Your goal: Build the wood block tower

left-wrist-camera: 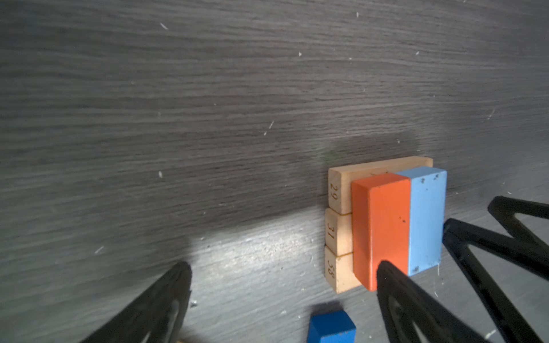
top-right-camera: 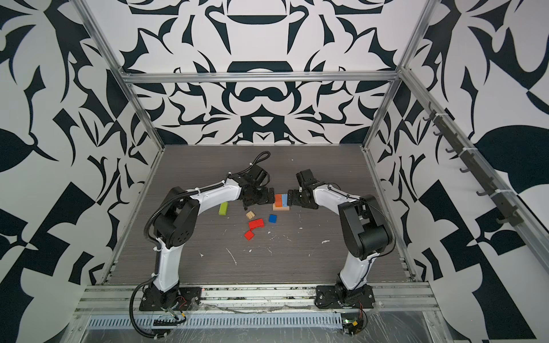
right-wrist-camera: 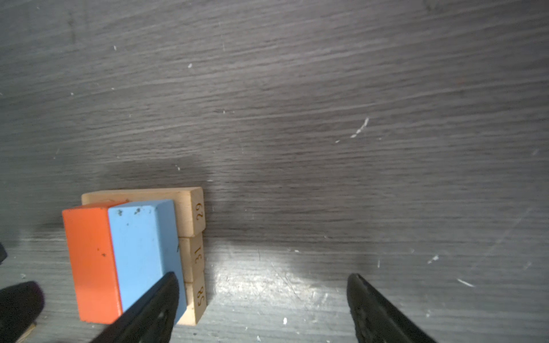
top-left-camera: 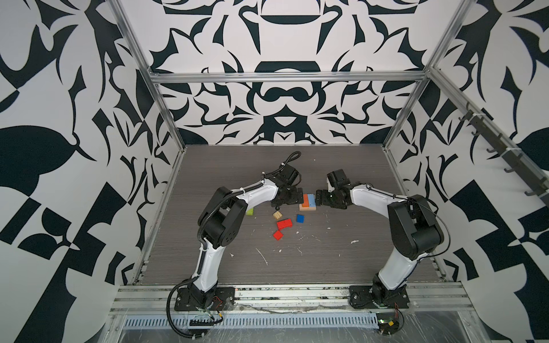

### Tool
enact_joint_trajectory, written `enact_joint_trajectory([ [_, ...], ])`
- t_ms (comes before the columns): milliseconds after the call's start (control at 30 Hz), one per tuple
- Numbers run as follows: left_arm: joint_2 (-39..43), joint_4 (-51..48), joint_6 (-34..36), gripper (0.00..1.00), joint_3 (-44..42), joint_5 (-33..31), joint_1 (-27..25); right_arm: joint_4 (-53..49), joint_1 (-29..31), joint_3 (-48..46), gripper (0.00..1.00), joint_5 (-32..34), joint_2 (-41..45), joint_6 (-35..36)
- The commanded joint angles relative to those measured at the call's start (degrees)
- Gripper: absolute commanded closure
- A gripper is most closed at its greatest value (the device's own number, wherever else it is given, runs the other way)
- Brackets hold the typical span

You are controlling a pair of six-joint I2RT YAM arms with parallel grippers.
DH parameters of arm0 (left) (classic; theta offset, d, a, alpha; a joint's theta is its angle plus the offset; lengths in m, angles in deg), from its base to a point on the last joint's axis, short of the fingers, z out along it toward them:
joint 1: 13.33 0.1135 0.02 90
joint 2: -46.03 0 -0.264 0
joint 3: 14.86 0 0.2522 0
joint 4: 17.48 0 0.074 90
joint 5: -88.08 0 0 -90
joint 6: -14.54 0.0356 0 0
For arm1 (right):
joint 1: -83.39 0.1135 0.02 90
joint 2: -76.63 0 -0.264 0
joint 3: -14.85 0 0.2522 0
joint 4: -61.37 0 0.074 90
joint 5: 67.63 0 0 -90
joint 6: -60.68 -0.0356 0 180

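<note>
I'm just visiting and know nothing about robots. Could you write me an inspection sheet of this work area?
Surface: dark grey wood-grain table, scuffed.
Job's things: tower begun, orange block and light blue block side by side on three tan blocks; loose: green block, tan cube, red oblong, red cube, dark blue cube.
Clutter: white flecks.
Grippers: left gripper and right gripper open, empty, either side of the tower.
Cables: black cables along the left arm and right arm.
Surroundings: black-and-white patterned walls, metal frame.
</note>
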Motion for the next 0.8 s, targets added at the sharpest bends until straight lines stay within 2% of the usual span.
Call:
enact_joint_trajectory([
  [0,-0.73,-2.16,0.05,0.01,1.39,-0.13,0.08,0.93,-0.28,0.8,0.08,-0.58,-0.02,0.78],
  [767,-1.52,-2.14,-0.13,0.01,2.01,0.03,0.08,1.28,-0.29,0.35,0.08,-1.09,0.48,0.43],
])
